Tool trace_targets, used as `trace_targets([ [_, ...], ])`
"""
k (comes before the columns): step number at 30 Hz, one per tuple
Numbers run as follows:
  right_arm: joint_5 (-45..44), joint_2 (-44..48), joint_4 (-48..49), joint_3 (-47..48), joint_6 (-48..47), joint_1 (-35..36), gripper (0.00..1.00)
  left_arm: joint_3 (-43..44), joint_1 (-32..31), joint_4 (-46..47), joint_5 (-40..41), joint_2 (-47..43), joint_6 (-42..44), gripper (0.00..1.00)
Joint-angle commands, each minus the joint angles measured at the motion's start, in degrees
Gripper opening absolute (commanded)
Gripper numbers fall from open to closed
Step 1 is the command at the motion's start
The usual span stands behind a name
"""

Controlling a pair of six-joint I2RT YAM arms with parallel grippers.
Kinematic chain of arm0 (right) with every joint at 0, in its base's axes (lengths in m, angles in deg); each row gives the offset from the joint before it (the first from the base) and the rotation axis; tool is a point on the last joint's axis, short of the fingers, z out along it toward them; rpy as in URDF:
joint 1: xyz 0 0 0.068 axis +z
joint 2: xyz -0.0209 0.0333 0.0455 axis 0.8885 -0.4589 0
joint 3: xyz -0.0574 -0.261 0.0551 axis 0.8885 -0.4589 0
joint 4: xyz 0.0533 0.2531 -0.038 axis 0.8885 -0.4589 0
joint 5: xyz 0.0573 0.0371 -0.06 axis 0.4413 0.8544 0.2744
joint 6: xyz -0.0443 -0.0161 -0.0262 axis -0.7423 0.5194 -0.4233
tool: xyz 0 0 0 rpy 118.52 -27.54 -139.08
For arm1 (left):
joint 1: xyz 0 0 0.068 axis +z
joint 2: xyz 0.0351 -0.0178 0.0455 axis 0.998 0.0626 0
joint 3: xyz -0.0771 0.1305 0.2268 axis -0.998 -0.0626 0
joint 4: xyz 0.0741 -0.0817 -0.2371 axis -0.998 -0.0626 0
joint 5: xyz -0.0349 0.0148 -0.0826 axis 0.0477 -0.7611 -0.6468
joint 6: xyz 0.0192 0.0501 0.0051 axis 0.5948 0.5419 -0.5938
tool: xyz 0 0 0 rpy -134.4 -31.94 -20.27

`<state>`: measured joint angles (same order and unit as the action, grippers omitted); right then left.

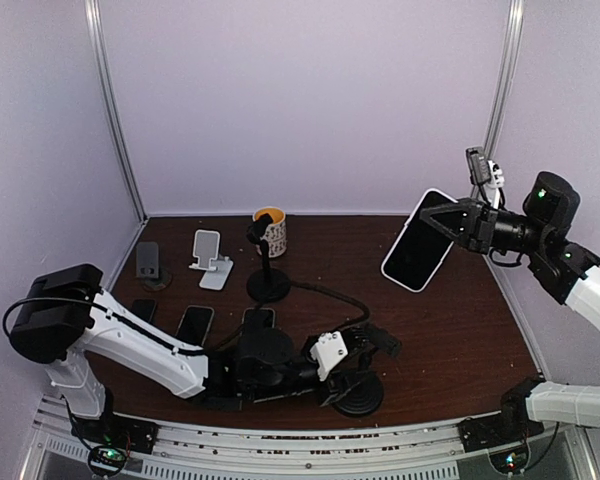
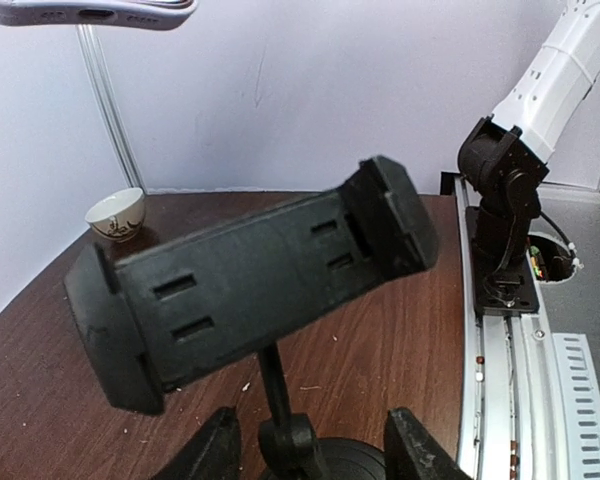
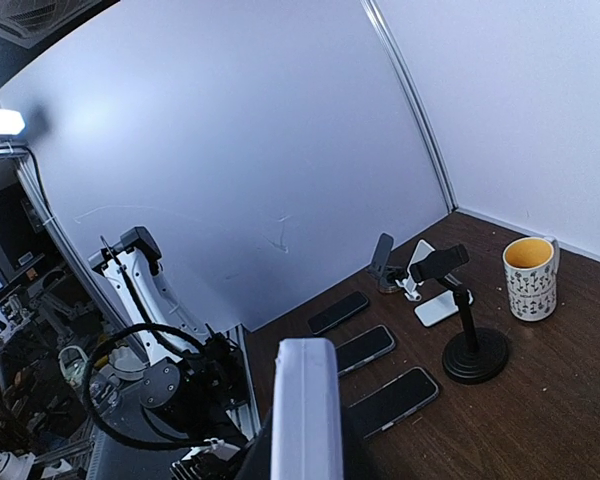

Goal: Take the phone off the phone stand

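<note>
Top external view has the right gripper (image 1: 442,222) raised high over the right side of the table (image 1: 450,330), its fingers closed on the upper edge of the phone (image 1: 418,242). The phone hangs in the air with its dark screen tilted toward the camera, clear of every stand and well apart from the phone stand (image 1: 360,388). From the right wrist view only the phone's pale edge (image 3: 305,410) shows, running straight up from between the fingers.

The phone stand sits near the middle of the near edge, on its round black base. In the left wrist view its cradle (image 2: 250,285) is bare and tilted, with the phone's bottom edge (image 2: 90,12) showing far above it at the top of the frame. The left gripper (image 2: 320,445) is low at the table, spread partway, with 1 finger (image 2: 215,450) on each side of the base. I cannot tell whether the fingers press on the base or only sit just beside it.

Toward the far edge stand a yellow-lined mug (image 1: 271,231) and, just in front of it, a second black stand (image 1: 267,270). A white stand (image 1: 210,258) and a grey holder (image 1: 148,262) are near the far left corner. 3 spare phones (image 1: 194,323) lie flat in a row on the left side.
</note>
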<state>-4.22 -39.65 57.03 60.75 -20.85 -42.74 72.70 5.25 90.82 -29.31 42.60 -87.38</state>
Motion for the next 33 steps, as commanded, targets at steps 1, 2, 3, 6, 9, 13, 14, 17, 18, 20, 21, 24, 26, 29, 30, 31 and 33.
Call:
trace_targets([
  [1, -0.5, 0.6, 5.7, -0.3, 1.7, -0.4, 0.0, 2.2, 0.1, 5.7, 1.9, 2.2, 0.5, 0.5],
  [2, -0.5, 0.6, 5.8, -0.2, 1.9, -0.6, 0.0, 2.5, 0.0, 5.5, 2.2, 2.6, 0.5, 0.49],
  [3, -0.4, 0.5, 5.8, -0.3, 1.8, -0.5, 0.0, 2.7, 0.0, 5.4, 2.5, 2.8, 0.4, 0.49],
  [6, -0.3, 0.3, 5.7, -0.3, 1.7, -0.7, 0.0, 2.6, 0.1, 5.9, 3.7, 3.2, -0.2, 0.44],
  [9, -0.2, -0.1, 5.8, -0.5, 1.6, -0.7, 0.0, 2.9, 0.2, 6.1, 4.5, 3.9, -0.8, 0.36],
  [13, -0.1, -0.5, 5.9, -0.5, 1.6, -0.9, 0.0, 3.2, 0.3, 7.2, 4.7, 5.1, -0.6, 0.3],
  [14, -0.1, -0.5, 5.9, -0.5, 1.6, -0.9, 0.0, 3.3, 0.4, 7.3, 4.8, 5.3, -0.6, 0.29],
  [17, -0.1, -0.5, 5.8, -0.5, 1.6, -0.9, 0.0, 3.4, 0.4, 7.3, 4.8, 5.6, -0.7, 0.28],
  [18, -0.2, -0.6, 5.8, -0.5, 1.5, -1.0, 0.0, 3.5, 0.5, 7.3, 4.9, 5.7, -0.7, 0.27],
  [20, -0.2, -0.7, 6.0, -0.7, 1.6, -1.0, 0.0, 3.4, 0.5, 7.3, 5.0, 5.7, -0.7, 0.19],
  [21, -0.2, -0.8, 6.0, -0.6, 1.6, -1.0, 0.0, 3.3, 0.5, 7.5, 5.2, 5.6, -0.6, 0.14],
  [24, -0.2, -1.1, 6.0, -0.6, 1.6, -1.0, 0.0, 2.6, 0.6, 9.0, 6.2, 5.2, -0.4, 0.0],
  [26, -0.2, -1.0, 6.0, -0.6, 1.6, -1.1, 0.0, 2.3, 1.1, 10.1, 7.1, 4.9, -0.3, 0.0],
  [29, -0.2, -0.8, 6.4, -0.8, 1.9, -1.3, 0.0, 2.3, 3.1, 11.3, 7.2, 4.1, -0.1, 0.0],
  [30, -0.2, -0.7, 6.7, -0.9, 2.1, -1.3, 0.0, 2.5, 4.0, 11.3, 7.0, 3.8, -0.2, 0.0],
  [31, -0.2, -0.5, 7.0, -1.0, 2.3, -1.5, 0.0, 2.9, 5.5, 10.9, 6.6, 3.5, -0.1, 0.0],
  [33, -0.2, -0.2, 7.7, -1.4, 2.7, -1.8, 0.0, 3.9, 7.7, 9.9, 5.8, 2.8, 0.3, 0.0],
])
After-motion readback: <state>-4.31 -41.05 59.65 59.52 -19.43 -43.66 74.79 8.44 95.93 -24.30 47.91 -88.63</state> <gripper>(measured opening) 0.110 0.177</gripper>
